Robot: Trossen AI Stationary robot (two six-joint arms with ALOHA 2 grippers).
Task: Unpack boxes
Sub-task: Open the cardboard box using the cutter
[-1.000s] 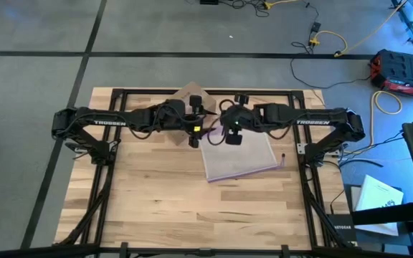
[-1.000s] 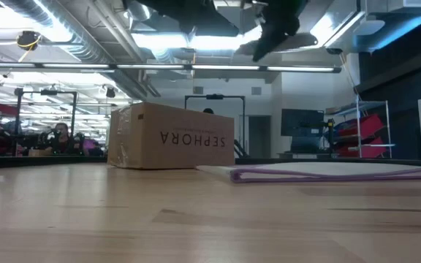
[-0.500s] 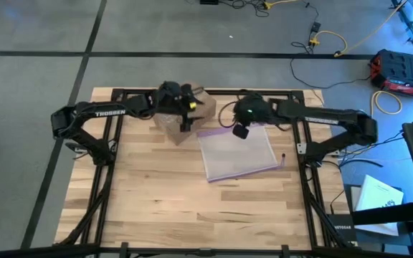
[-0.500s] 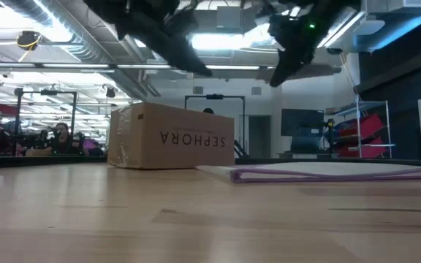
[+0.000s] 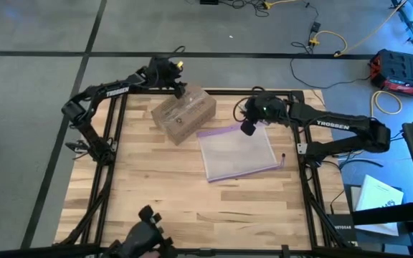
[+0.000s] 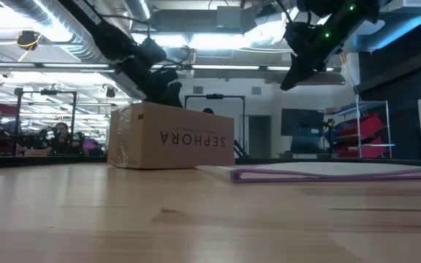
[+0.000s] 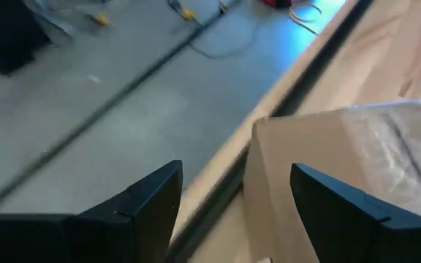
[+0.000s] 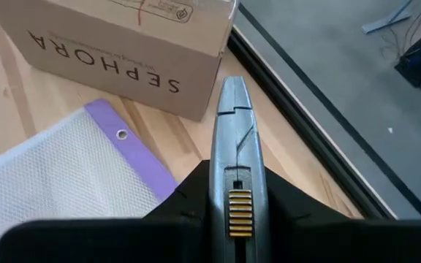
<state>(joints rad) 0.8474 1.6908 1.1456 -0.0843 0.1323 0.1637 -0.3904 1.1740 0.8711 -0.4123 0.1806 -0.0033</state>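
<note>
A brown cardboard box (image 5: 183, 115) lettered SEPHORA (image 8: 104, 62) rests with its bottom on the table, at the far middle. My left gripper (image 5: 176, 80) stands open just past the box's far left corner (image 7: 269, 135), a little above its top (image 6: 163, 88). The corner shows between the two fingers. My right gripper (image 5: 248, 127) hangs above the table to the right of the box (image 6: 298, 69). It is shut on a small grey knife-like tool (image 8: 232, 124). My right gripper pinches the grey tool by its handle (image 8: 232, 197) between the two fingers. The tool lies along the fingers, with its slim tip (image 8: 232, 88) sticking out past them. It slants down toward the box and is lifted clear of the table.
A clear mesh bag with a purple zip edge (image 5: 239, 154) lies flat on the table, right of the box and under my right gripper. The table's black frame rail (image 8: 291, 102) runs along the far edge. A dark shape (image 5: 145, 240) shows at the near edge.
My left gripper has swung from the table's middle toward the far left edge, passing over the box, and has sunk and rolled. My right gripper, with the tool, has drawn back toward the table's right edge. The box and the bag have stayed in place.
</note>
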